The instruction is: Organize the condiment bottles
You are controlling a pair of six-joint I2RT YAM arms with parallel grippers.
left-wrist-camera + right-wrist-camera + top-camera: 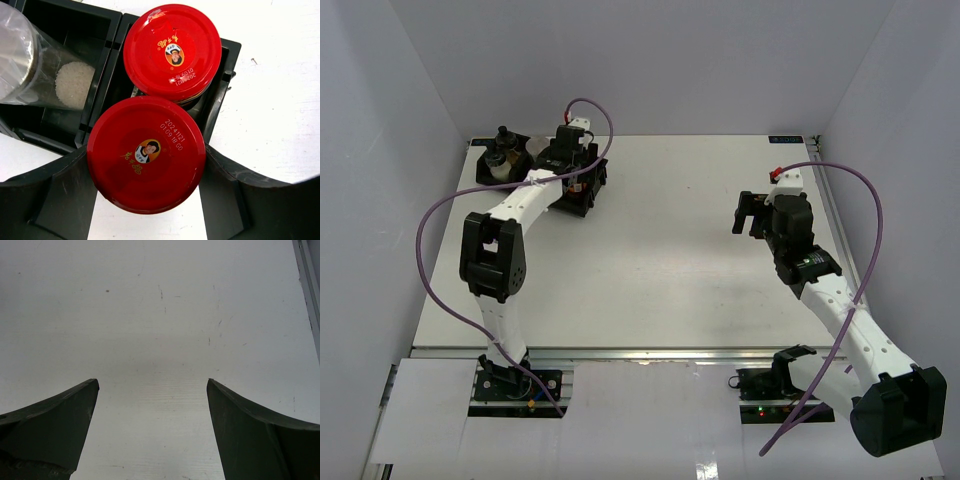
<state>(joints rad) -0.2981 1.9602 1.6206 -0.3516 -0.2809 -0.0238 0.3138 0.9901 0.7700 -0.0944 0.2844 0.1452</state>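
Note:
My left gripper (pixel 146 150) is shut on a dark jar with a red lid (pixel 150 175), a finger against each side of the lid, at the near edge of the black tray (pixel 105 60). A second red-lidded jar (pixel 172 50) stands in the tray compartment just beyond, touching the held one. A clear jar with white grains and a silver lid (pixel 30 70) stands in the compartment to the left. In the top view the left gripper (pixel 578 188) is at the tray's right end, and the black-topped shaker (pixel 502 140) stands at its left end. My right gripper (pixel 152 382) is open and empty.
The tray (pixel 485 170) sits at the table's far left corner, near the left wall. The right gripper (pixel 748 213) hovers over bare white table on the right side. A metal rail (pixel 307 285) runs along the table's right edge.

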